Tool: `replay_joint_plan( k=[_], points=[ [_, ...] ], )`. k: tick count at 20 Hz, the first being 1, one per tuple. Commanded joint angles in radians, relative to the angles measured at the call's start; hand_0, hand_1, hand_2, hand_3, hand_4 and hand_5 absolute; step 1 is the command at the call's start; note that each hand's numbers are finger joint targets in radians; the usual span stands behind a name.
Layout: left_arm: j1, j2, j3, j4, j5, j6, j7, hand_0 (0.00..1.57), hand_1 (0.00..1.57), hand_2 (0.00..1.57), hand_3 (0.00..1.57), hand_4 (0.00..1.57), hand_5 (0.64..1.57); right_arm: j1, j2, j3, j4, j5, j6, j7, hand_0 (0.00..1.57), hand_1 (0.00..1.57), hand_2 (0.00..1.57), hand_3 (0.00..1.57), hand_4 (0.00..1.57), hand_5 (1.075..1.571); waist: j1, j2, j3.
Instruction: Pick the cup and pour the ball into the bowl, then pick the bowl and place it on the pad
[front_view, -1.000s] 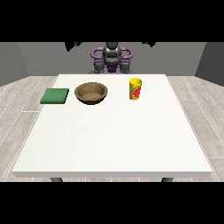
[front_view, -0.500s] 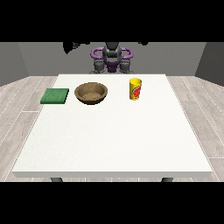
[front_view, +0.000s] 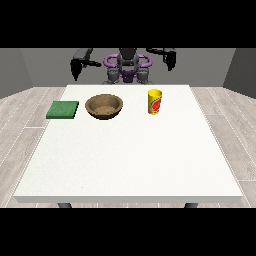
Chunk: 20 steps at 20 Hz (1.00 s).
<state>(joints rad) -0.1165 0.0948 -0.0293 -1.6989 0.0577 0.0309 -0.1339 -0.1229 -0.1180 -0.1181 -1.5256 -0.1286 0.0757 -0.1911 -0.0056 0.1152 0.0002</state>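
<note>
A yellow cup (front_view: 155, 101) with a red mark stands upright on the white table (front_view: 130, 160), right of centre at the far side. No ball shows; the inside of the cup is hidden. A brown bowl (front_view: 104, 106) sits to the cup's left, and a flat green pad (front_view: 62, 109) lies further left. The hand at the view's left (front_view: 76, 68) hangs in the air behind the table's far edge, above and beyond the pad, fingers pointing down and holding nothing. The hand at the view's right (front_view: 169, 59) hovers beyond the cup, also holding nothing.
The robot's torso (front_view: 127, 67) stands behind the table's far edge. The near half of the table carries nothing. Grey floor boards surround the table on both sides.
Both hands have come down from the picture's top edge; the one at the view's left has also swung outward. Cup, bowl and pad have not moved.
</note>
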Motion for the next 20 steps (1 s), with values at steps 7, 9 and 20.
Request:
replay_joint_plan(
  k=[7,9,20],
  points=[
    [-0.164,0.045,0.104,0.331,-0.029,-0.028,-0.134,0.0,0.0,0.0,0.0,0.0,1.25,-0.137,-0.067,-0.067,0.171,-0.016,0.036,-0.027,0.0,0.0,0.0,0.0,0.0,1.561,-0.018,0.016,-0.0002],
    [-0.215,0.05,0.136,0.409,-0.033,-0.015,-0.205,0.0,0.0,0.0,0.0,0.0,1.266,-0.143,-0.071,-0.068,0.202,-0.012,0.058,-0.094,0.0,0.0,0.0,0.0,0.0,1.563,-0.039,0.071,-0.0002],
    [-0.289,0.016,0.188,0.733,-0.068,0.04,-0.526,0.0,0.0,0.0,0.0,0.0,1.276,-0.178,-0.128,-0.126,0.3,-0.058,0.138,-0.176,0.0,0.0,0.0,0.0,0.0,1.559,-0.072,0.132,-0.0005]
  ],
)
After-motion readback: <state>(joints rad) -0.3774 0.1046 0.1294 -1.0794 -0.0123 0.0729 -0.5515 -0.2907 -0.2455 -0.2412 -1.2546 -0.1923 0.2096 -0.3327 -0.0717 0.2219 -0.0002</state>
